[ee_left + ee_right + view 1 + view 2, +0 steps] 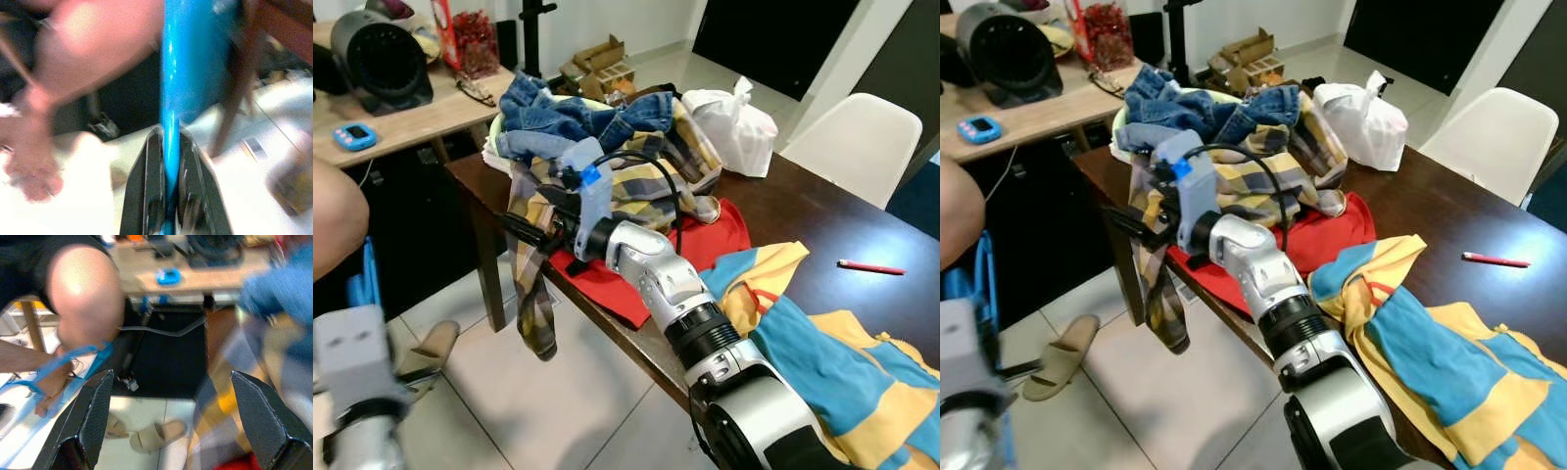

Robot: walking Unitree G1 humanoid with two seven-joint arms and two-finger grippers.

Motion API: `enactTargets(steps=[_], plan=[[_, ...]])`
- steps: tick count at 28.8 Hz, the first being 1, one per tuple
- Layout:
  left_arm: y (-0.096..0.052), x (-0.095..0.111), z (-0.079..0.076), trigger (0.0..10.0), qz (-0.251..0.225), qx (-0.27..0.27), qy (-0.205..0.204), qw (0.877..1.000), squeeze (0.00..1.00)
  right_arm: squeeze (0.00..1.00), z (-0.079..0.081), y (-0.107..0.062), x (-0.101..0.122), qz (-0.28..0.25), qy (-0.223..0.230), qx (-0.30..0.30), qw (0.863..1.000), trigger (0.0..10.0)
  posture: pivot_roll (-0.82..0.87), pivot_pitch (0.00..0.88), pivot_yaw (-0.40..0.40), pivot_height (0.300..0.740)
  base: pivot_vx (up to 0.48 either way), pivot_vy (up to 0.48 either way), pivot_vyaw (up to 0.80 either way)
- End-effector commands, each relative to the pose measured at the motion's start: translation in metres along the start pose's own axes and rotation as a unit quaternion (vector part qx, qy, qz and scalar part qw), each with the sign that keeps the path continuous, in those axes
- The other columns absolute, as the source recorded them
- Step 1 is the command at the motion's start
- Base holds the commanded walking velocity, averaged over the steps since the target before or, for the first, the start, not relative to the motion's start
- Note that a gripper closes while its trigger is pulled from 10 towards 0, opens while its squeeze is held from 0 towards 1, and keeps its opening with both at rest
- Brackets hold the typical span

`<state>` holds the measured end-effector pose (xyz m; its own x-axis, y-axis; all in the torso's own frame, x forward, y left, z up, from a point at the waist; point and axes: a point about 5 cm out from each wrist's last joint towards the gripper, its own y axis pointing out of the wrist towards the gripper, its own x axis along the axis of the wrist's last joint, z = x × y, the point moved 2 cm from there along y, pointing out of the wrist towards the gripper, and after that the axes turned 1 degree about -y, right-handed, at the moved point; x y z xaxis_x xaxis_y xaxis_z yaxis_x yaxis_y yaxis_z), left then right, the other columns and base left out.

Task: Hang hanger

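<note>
- The blue hanger (171, 98) sits clamped between the two black fingers of the left gripper (168, 161), at 8 o'clock in the head views, beside a person's leg (333, 220).
- In the right wrist view, a person's leg is behind the hanger's blue frame.
- The right gripper (171, 426) has its fingers spread wide, holding nothing, at the near edge of the dark table (822, 211), just beside the hanging plaid garment (533, 294).
- At 12 o'clock, jeans (568, 113) top the clothes pile.
- At 1 o'clock sits a white bag (734, 122).
- At 3 o'clock lies a red pen (871, 266).
- A slipper (1058, 357) rests on the floor.
</note>
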<state>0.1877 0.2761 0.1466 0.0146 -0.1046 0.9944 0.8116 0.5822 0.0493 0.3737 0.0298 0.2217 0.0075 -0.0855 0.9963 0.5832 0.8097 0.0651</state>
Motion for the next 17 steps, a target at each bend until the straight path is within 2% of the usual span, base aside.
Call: enactTargets(steps=[1,2,4,5,7,8,10,11,12,13,14,15,17], plan=[[-0.003,0.001,0.004,10.0,0.003,0.014,-0.004,1.0,0.0,0.0,-0.007,-0.003,-0.005,0.006,0.02,-0.018,1.0,10.0,0.34,0.152,-0.2,0.74,0.0,0.0,0.0],[-0.005,0.003,0.013,10.0,-0.002,0.03,0.002,1.0,0.0,0.0,-0.013,-0.003,-0.007,0.009,0.028,-0.04,0.999,10.0,0.34,0.152,-0.2,0.74,0.0,0.0,0.0],[-0.005,0.003,0.013,10.0,-0.002,0.03,0.002,1.0,0.0,0.0,-0.013,-0.003,-0.007,0.009,0.028,-0.04,0.999,10.0,0.34,0.152,-0.2,0.74,0.0,0.0,0.0],[-0.008,0.009,0.015,10.0,-0.014,0.032,0.01,0.999,0.0,0.0,-0.027,-0.008,-0.01,0.013,0.035,-0.076,0.996,10.0,0.36,0.156,-0.221,0.74,0.0,0.0,0.0],[-0.008,0.009,0.015,10.0,-0.014,0.032,0.01,0.999,0.0,0.0,-0.027,-0.008,-0.01,0.013,0.035,-0.076,0.996,10.0,0.36,0.156,-0.221,0.74,0.0,0.0,0.0],[-0.01,0.014,0.006,10.0,-0.028,0.016,0.02,0.999,0.0,0.0,-0.05,-0.018,-0.008,0.011,0.037,-0.126,0.991,10.0,0.38,0.155,-0.235,0.74,0.0,0.0,0.0],[-0.01,0.014,0.006,10.0,-0.028,0.016,0.02,0.999,0.0,0.0,-0.05,-0.018,-0.008,0.011,0.037,-0.126,0.991,10.0,0.38,0.155,-0.235,0.74,0.0,0.0,0.0],[-0.011,0.019,-0.011,10.0,-0.042,-0.018,0.031,0.998,0.0,0.0,-0.077,-0.033,-0.002,0.003,0.04,-0.183,0.982,10.0,0.37,0.151,-0.24,0.74,0.0,0.0,0.0],[-0.011,0.019,-0.011,10.0,-0.042,-0.018,0.031,0.998,0.0,0.0,-0.077,-0.033,-0.002,0.003,0.04,-0.183,0.982,10.0,0.37,0.151,-0.24,0.74,0.0,0.0,0.0],[-0.011,0.022,-0.027,10.0,-0.055,-0.052,0.042,0.996,0.0,0.0,-0.099,-0.048,0.006,-0.007,0.04,-0.229,0.973,10.0,0.35,0.147,-0.233,0.74,0.0,0.0,0.0],[-0.011,0.022,-0.027,10.0,-0.055,-0.052,0.042,0.996,0.0,0.0,-0.099,-0.048,0.006,-0.007,0.04,-0.229,0.973,10.0,0.35,0.147,-0.233,0.74,0.0,0.0,0.0],[-0.011,0.024,-0.043,10.0,-0.064,-0.083,0.05,0.993,0.0,0.0,-0.116,-0.061,0.013,-0.012,0.033,-0.262,0.965,10.0,0.35,0.147,-0.233,0.74,0.0,0.0,0.0],[-0.011,0.024,-0.043,10.0,-0.064,-0.083,0.05,0.993,0.0,0.0,-0.116,-0.061,0.013,-0.012,0.033,-0.262,0.965,10.0,0.35,0.147,-0.233,0.74,0.0,0.0,0.0]])
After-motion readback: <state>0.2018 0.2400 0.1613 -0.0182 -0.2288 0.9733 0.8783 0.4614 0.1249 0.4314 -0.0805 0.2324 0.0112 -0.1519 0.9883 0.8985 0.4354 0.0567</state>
